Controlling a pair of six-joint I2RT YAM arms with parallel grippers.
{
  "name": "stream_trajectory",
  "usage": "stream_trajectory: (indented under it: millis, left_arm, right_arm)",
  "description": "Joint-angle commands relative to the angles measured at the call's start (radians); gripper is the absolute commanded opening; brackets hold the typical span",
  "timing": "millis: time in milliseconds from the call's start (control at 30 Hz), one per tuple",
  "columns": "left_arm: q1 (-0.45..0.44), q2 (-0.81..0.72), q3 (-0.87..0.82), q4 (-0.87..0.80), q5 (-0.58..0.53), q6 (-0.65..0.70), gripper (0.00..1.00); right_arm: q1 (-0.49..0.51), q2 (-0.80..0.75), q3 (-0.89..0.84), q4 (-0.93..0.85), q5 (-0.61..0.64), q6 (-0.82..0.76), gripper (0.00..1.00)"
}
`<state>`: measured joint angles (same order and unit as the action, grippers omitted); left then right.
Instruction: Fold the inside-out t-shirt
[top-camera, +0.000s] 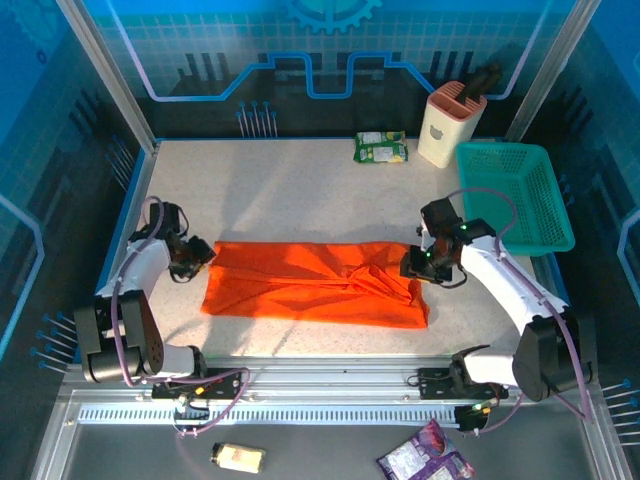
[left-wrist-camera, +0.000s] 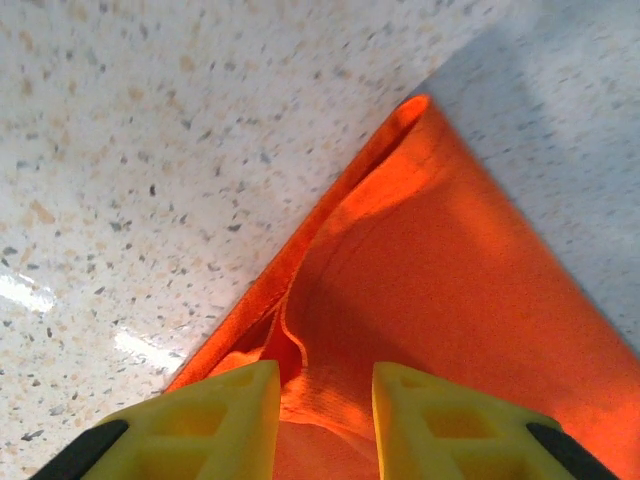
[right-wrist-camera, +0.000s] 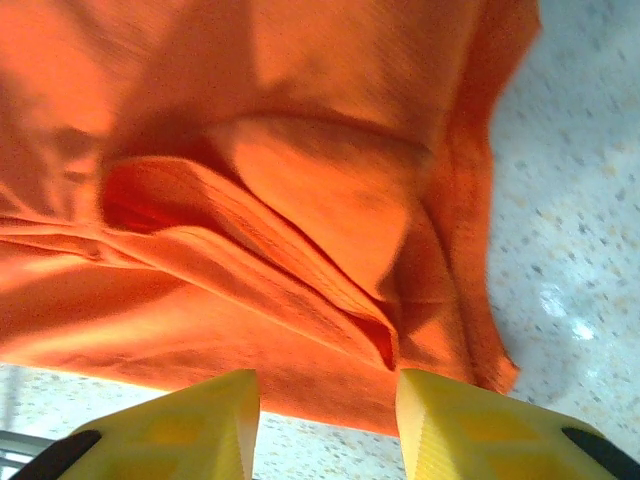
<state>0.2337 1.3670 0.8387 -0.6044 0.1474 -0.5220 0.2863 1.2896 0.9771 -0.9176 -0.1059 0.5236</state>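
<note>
From above, see shirt (top-camera: 310, 285) spread as a wide band mid-table (top-camera: 300, 190), left gripper (top-camera: 198, 256) at its left edge, right gripper (top-camera: 412, 268) at its right edge.
On left wrist, find jaws parted, shirt corner beyond them.
On right wrist, find jaws parted below rumpled folds.

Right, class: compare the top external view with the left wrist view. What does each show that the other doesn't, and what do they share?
Top external: the whole inside-out t-shirt spread as a long band, the right tool at its right end, plus the teal basket, a white holder and a green packet. Left wrist: yellow fingers close up, bunched cloth beneath them, the shirt's pointed corner beyond. Shared: the orange shirt, the speckled table, the left tool at the shirt's left end.
</note>
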Motion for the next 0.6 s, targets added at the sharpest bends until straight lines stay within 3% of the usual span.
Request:
stream_trajectory:
  millis: [0, 233, 567]
  left_arm:
    - [-0.029, -0.027, 0.061, -0.058, 0.018, 0.029, 0.3]
    - [-0.161, 0.065, 0.13, -0.099, 0.007, 0.038, 0.28]
    - [-0.164, 0.071, 0.017, -0.082, -0.078, 0.006, 0.26]
  right_arm:
    - [0.063, 0.031, 0.071, 0.009, -0.015, -0.011, 0.42]
    - [0.218, 0.223, 0.186, 0.066, -0.045, -0.02, 0.42]
    - [0.407, 0.444, 0.352, 0.129, -0.088, -0.006, 0.4]
